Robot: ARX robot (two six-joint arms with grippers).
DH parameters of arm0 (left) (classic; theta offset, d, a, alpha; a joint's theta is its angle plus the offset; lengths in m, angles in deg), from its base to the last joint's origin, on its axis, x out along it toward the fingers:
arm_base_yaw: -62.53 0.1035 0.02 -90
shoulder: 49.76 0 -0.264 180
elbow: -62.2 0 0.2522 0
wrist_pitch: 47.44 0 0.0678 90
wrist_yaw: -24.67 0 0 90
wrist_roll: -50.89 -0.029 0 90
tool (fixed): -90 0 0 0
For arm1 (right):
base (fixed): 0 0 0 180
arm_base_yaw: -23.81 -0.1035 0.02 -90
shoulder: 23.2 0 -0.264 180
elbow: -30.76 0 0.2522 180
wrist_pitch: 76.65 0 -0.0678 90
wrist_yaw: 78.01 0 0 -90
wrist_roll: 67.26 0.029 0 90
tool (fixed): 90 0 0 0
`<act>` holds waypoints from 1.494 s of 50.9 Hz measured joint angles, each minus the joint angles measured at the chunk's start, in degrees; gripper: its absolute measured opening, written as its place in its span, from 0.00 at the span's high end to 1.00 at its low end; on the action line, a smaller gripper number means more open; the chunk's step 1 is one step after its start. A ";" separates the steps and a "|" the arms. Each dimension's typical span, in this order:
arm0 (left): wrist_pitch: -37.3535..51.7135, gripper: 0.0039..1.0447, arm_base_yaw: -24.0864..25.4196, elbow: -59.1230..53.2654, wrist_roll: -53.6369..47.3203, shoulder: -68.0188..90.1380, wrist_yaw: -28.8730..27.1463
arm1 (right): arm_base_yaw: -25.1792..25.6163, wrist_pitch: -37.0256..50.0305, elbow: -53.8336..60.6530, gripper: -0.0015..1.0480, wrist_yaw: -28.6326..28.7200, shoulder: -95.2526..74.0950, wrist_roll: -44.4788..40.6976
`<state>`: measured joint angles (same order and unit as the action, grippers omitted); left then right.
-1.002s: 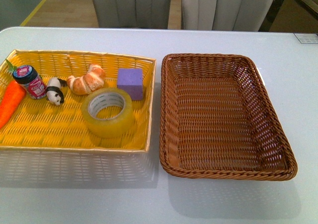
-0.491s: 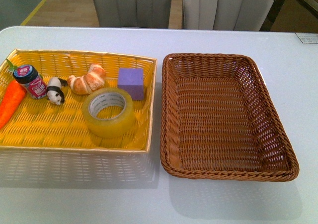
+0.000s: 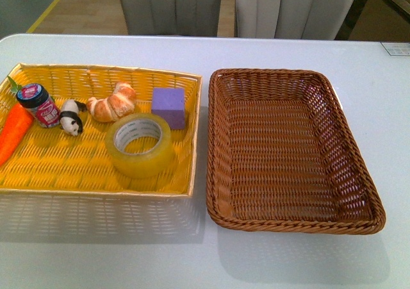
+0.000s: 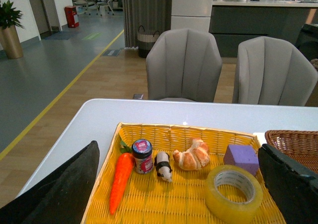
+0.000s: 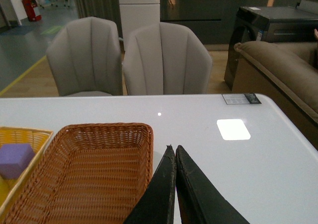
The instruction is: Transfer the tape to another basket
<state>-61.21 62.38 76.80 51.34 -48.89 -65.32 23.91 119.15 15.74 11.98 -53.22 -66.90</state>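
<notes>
Lying flat, left of centre in front frame, tape [image 3: 139,145] faces left gripper [image 4: 176,153] — spread wide, nearer arm; right gripper [image 5: 175,148] pinched closed.

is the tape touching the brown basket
Apart. The front view shows the tape lying in the yellow basket, with that basket's wall and a strip of table between it and the brown basket.

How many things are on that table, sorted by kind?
Baskets: 2 (yellow basket, brown basket)
Foods: 2 (carrot, croissant)
Jar: 1
Panda: 1
Block: 1
Tape: 1
Total: 8
</notes>
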 joint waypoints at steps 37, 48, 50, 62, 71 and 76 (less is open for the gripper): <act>0.00 0.08 0.00 0.00 0.00 0.00 0.00 | 0.00 -18.80 0.00 0.98 0.00 19.34 0.00; 0.00 0.08 0.00 0.00 0.00 0.00 0.00 | 0.00 -29.24 -0.02 0.98 0.00 29.35 -0.02; 0.00 0.08 0.00 0.00 0.00 0.00 0.00 | 0.00 -29.38 -0.02 0.98 -0.02 29.51 -0.02; 0.00 0.08 0.00 0.00 0.00 0.00 0.00 | 0.00 -29.44 -0.02 0.91 0.00 29.66 -0.11; 0.00 0.08 0.00 0.00 0.00 0.00 0.00 | 0.00 -29.46 -0.02 0.64 0.00 29.68 -0.11; 0.00 0.08 0.00 0.00 0.00 0.00 0.00 | 0.00 -29.46 -0.02 0.46 0.00 29.68 -0.11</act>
<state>-61.21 62.38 76.80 51.34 -48.89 -65.32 23.91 89.69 15.72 11.98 -23.54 -67.00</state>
